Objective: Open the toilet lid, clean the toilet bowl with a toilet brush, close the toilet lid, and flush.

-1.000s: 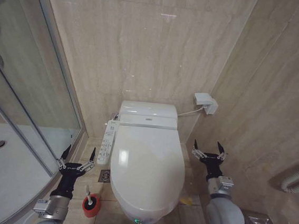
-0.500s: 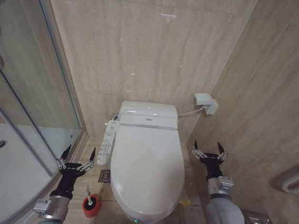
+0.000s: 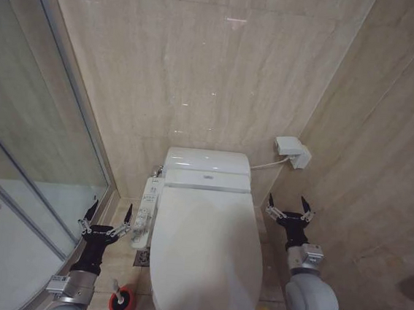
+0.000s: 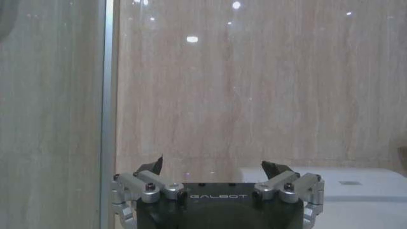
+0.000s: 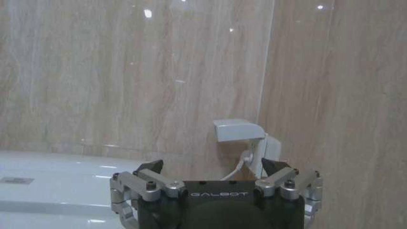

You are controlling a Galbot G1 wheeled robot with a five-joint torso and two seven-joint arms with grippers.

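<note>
Both views of the room have shifted: the head camera has moved closer, so the toilet lid (image 3: 208, 261), still shut, looms larger. Left tool (image 3: 106, 213) and right tool (image 3: 288, 205) flank it, spread wide, empty. Toilet brush (image 3: 121, 301) probably untouched.

Head view looks down at the toilet lid (image 3: 204, 257); both wrist views face the wall behind it.

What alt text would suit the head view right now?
A large white oval plastic toilet lid lies shut between two open tools, left tool and right tool, both held off it. A small red-based toilet brush stands on the floor at the left.
</note>
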